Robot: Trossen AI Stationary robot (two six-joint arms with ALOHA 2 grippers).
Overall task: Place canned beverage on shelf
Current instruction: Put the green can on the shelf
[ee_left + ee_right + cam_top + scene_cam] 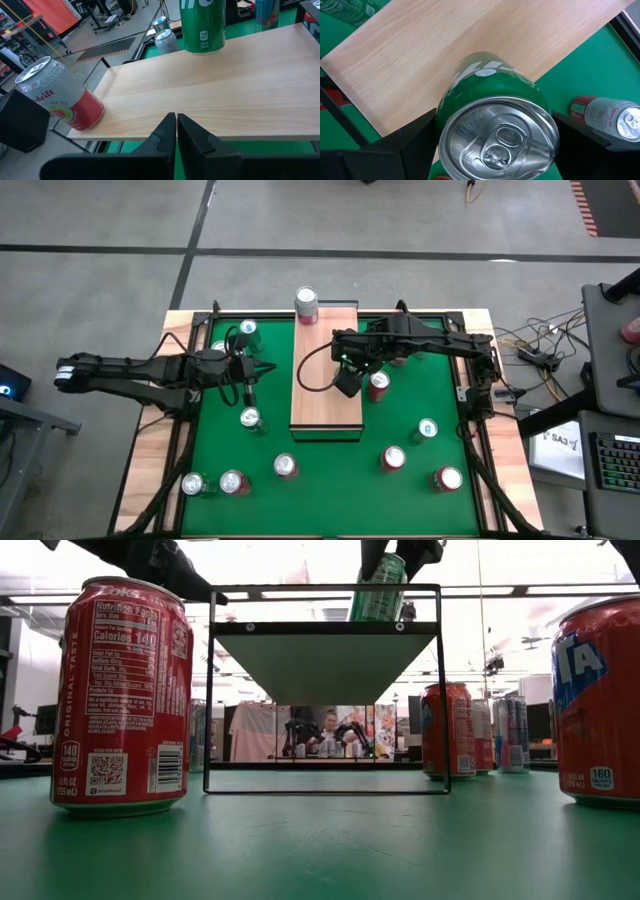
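While our left jaws (176, 131) rest clenched empty beside the shelf (325, 370), our right jaws (495, 135) grasp a green can (492, 115) above it.

- On your red can (122, 695) at the left of the low view you can read "Coke", "Nutrition Facts", "Calories 140" and, running up its side, "ORIGINAL TASTE"; a QR code sits near its base.
- The red can (600, 700) at the right edge shows large white letters "TA" on blue, and a small "160" circle.
- The other cans' print is too small to read.
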